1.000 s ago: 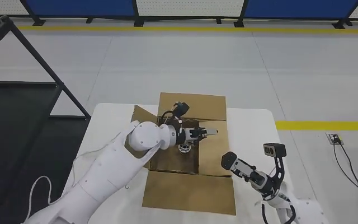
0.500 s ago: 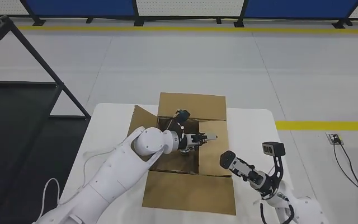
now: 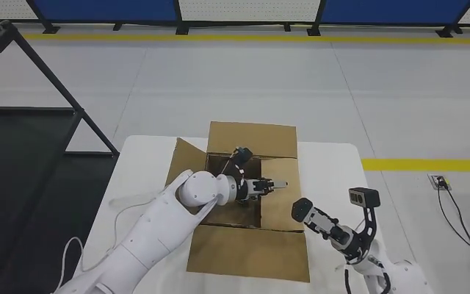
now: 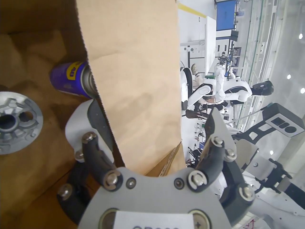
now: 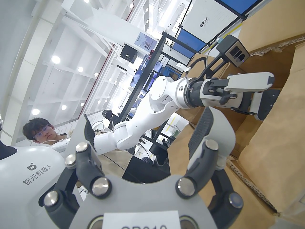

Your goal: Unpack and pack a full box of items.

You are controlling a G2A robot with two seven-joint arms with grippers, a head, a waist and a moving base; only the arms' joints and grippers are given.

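The cardboard box (image 3: 242, 253) is sitting open on the white table (image 3: 139, 169), yellow floor line (image 3: 415, 164) and blue panels (image 3: 103, 9) beyond. The left gripper (image 3: 277, 184) is straddling its flap (image 4: 133, 60), jaws spread; the right gripper (image 5: 146, 125) is hovering alongside, also spread.

The white counter (image 3: 143, 165) has round corners. One brown box (image 3: 250, 253) made of cardboard sits right on it, in the middle. The box is open. Its flaps lie spread out at 12 and 6 o'clock, and folded in at 3. The flap at 9 o'clock stands up more.
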